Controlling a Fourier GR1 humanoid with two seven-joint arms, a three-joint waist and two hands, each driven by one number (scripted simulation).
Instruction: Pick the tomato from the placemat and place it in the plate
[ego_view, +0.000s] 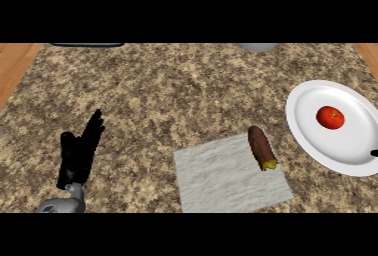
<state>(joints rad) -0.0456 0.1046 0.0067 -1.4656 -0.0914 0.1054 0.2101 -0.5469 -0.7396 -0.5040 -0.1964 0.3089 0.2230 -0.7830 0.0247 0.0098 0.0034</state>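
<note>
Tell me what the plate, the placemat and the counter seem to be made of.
Plate: looks like glazed ceramic, white with soft shine. Placemat: probably woven cloth, pale grey, matte, faintly rippled. Counter: apparently granite-like stone, speckled brown and beige.

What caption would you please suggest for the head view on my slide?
Tomato lies on the plate at right; a brown vegetable straddles the placemat's edge; left hand rests open.

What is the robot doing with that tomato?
Right now nothing is holding it. The tomato already sits in the white plate at the right. The grey placemat has only a brown vegetable lying across its top right edge. The left robot hand rests open, fingers up, at the left. A tiny dark bit at the plate's right edge may be the other hand.
</note>
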